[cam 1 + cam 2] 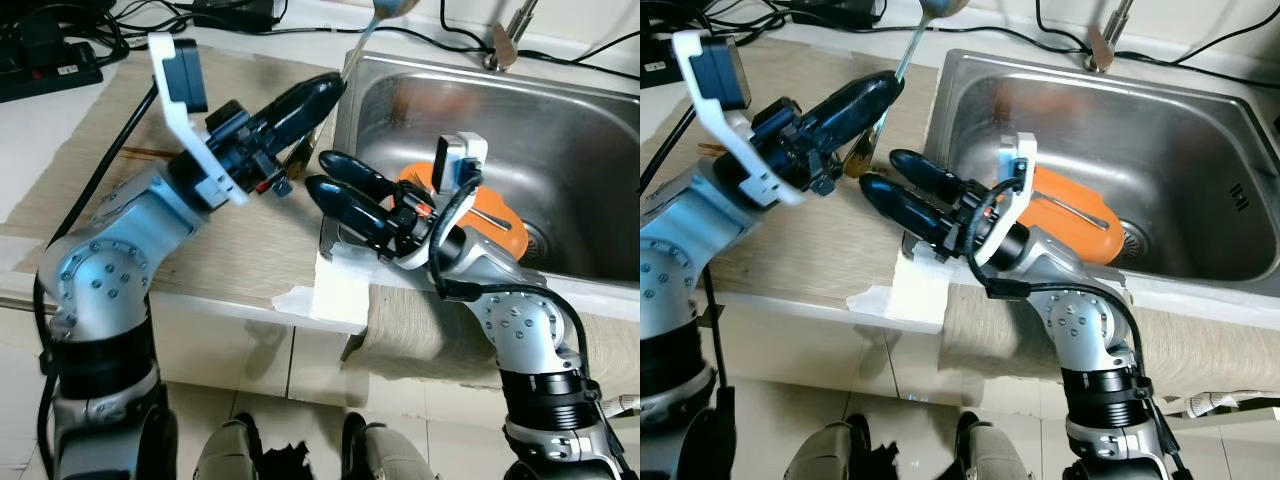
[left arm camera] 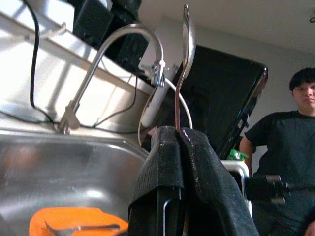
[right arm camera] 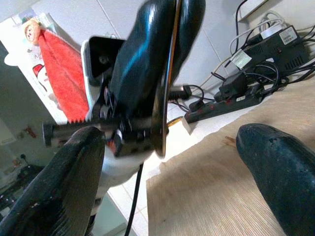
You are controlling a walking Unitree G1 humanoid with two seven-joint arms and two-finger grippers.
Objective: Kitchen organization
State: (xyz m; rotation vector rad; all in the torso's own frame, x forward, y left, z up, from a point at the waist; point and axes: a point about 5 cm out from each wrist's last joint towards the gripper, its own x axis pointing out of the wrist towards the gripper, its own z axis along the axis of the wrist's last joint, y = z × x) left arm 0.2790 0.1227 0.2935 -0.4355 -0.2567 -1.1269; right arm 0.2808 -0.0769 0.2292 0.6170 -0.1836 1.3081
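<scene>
Steel fills the upper right of the head views: a sink (image 1: 560, 130) with a faucet (image 1: 508, 38) at its back rim and an orange plate (image 1: 1070, 212) lying on its floor, a utensil resting across the plate. To the left of the sink runs the bench (image 1: 120, 200), covered with a beige woven mat; a black power strip (image 1: 45, 62) and cables lie along its back edge in the upper left of the frame.

The left end effector (image 1: 325, 90) reaches in from the left, well above the bench beside the sink's left rim, and is clenched on the thin handle of a spoon (image 2: 185, 59). The spoon stands nearly upright, its bowl at the top edge of the frame near the sink's back left corner. In the left wrist view the handle rises straight out from between the pressed-together fingers (image 2: 197, 167), with the faucet behind it and a person in a dark shirt (image 2: 285, 147) at the right.

The right end effector (image 1: 885, 175) sits at the sink's front left corner, fingers spread apart and holding nothing, pointing left toward the left end effector and just beside it.
</scene>
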